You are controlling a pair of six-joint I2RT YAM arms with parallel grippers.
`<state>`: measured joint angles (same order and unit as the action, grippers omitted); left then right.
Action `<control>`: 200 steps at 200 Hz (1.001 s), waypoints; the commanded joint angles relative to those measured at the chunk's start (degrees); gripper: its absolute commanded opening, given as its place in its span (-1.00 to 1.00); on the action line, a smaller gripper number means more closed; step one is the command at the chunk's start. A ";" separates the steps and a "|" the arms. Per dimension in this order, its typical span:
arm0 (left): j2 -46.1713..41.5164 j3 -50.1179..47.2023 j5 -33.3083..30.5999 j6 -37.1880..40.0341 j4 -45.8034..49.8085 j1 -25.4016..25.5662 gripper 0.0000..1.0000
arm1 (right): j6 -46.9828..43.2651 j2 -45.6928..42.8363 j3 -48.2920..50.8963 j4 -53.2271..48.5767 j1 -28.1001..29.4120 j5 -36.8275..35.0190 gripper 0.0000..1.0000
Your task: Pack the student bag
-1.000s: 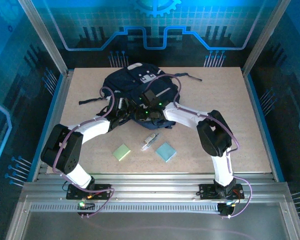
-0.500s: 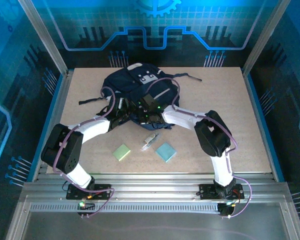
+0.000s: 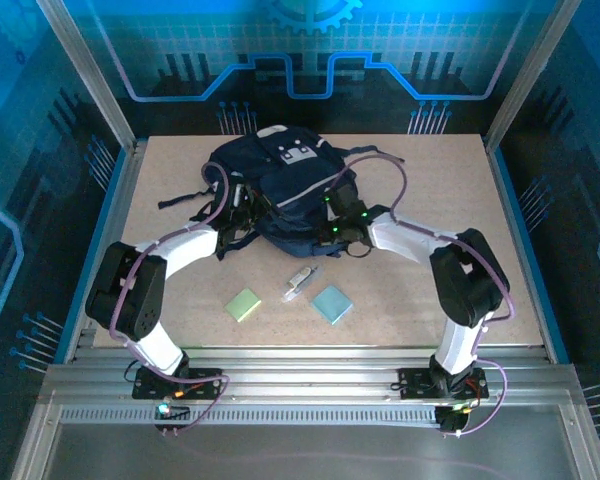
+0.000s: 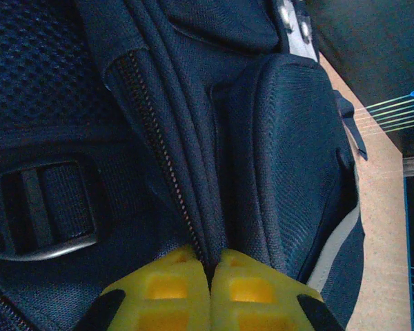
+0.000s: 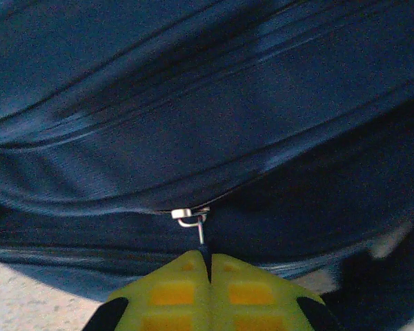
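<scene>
Both arms at the student bag (image 3: 280, 185), back-centre of the table (image 3: 540, 250)
Left gripper (image 4: 210, 267): fingers pressed together on a fold of bag fabric beside a zipper track; right gripper (image 5: 208, 265): fingers pinching the tab of the metal zipper pull (image 5: 193, 219); bag lies slumped, straps spread left

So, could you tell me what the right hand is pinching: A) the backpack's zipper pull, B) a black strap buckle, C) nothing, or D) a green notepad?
A: the right hand is shut on the metal zipper pull of the navy backpack.
</scene>
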<state>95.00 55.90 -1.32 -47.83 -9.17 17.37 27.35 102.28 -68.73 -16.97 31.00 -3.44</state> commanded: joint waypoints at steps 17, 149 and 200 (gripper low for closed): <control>-1.86 2.90 -3.61 2.23 -4.24 -2.87 -1.00 | -9.13 -2.39 -1.46 -9.66 -11.34 -6.35 -1.00; 13.10 24.08 4.60 6.70 8.46 2.10 0.93 | 1.71 -16.79 12.94 1.96 -7.73 26.52 -1.00; 1.44 17.12 -2.16 11.13 14.26 2.06 0.98 | 2.57 -0.23 -3.37 8.46 -1.39 25.69 -1.00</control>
<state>103.81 76.58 0.67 -40.25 1.34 19.03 28.71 95.79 -62.65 -15.00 27.59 19.22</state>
